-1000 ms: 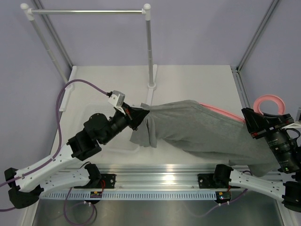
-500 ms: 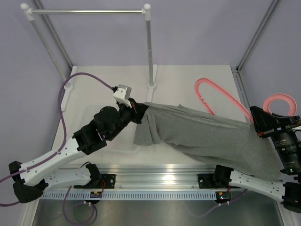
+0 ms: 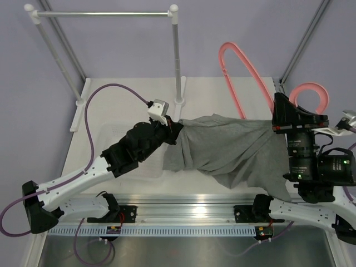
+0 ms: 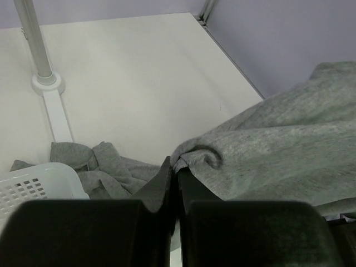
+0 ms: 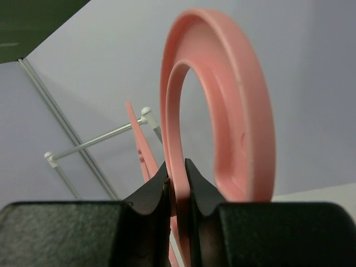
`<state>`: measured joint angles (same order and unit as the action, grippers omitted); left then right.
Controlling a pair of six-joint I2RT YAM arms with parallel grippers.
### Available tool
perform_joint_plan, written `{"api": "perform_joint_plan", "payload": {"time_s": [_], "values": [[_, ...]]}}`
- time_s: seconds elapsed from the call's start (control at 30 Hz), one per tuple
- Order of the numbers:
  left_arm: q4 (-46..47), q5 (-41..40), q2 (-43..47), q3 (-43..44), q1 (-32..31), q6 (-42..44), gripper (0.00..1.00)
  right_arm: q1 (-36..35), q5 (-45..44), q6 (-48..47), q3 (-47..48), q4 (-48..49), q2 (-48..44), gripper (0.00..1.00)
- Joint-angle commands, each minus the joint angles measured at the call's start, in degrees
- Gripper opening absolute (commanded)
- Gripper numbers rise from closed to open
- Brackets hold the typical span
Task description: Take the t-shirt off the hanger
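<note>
Where the left arm reaches over the table (image 3: 211, 94), the left end effector (image 3: 173, 127) has its fingers pressed together on a bunched fold at the left edge of the t-shirt (image 3: 233, 147). Wrist view agrees: no gap, cloth puckered at the tips.

T-shirt hangs stretched between the two arms above mid-table, sagging toward the near side. Judged light, soft, floppy: it will drape and drag rather than hold shape, and may catch on the hanger's ends. A pinched edge fold, as here, should give better bite than flat cloth.

Right of centre, hanger (image 3: 236, 67) tilted up, pink loop standing out past the shirt's far side. Thin plastic, judged stiff and smooth; the hook is the sensible hold.

Right end effector (image 3: 280, 105) clamped on the hanger at the foot of the hook. Loop's lower end hidden there; whether it is quite free of the cloth, cannot tell.

Containers: white perforated basket (image 4: 39, 183) near left, under the left arm. Grey cloth (image 4: 94, 167) lies at its far rim. Inside or beside, unclear; inside mostly hidden.
</note>
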<state>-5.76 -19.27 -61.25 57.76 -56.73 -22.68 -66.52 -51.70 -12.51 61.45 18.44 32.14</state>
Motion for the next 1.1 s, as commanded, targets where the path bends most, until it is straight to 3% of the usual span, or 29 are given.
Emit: {"api": "perform_joint_plan", "payload": {"time_s": [0.0,0.17,0.33,0.5,0.57,0.67,0.87,1.0,1.07], "values": [[7.1,1.3,-0.4,-1.5,0.4,0.7,0.0,0.0,4.5,-11.2,1.9,23.2,7.2,0.0],[12.2,-0.9,-1.2,-4.6,0.4,2.1,0.0,0.3,7.6,-18.0,6.7,32.7,17.1,0.0],[14.7,-4.4,-5.1,-5.3,0.6,4.0,0.0,2.5,8.7,-18.9,11.8,34.6,24.4,0.0],[17.4,-4.4,-9.4,-6.5,1.0,4.3,0.0,9.6,10.8,-9.2,13.7,27.8,26.0,0.0],[17.8,-4.6,-10.4,-6.7,1.2,4.6,0.0,12.3,11.5,-6.3,14.3,23.8,25.8,0.05],[18.7,-4.6,-11.8,-7.0,1.2,4.4,0.0,12.9,11.5,-6.7,13.6,23.2,25.0,0.07],[17.5,-3.7,-13.0,-6.3,1.2,4.7,0.0,13.0,12.1,-6.4,13.3,18.4,22.7,0.0],[16.4,-6.4,-12.1,-6.3,1.2,5.5,0.0,12.9,13.2,-5.9,16.0,5.5,21.8,0.08],[17.8,-5.5,-12.0,-7.0,1.2,4.6,0.0,12.9,10.9,-7.4,13.9,7.0,20.4,0.08]]}}
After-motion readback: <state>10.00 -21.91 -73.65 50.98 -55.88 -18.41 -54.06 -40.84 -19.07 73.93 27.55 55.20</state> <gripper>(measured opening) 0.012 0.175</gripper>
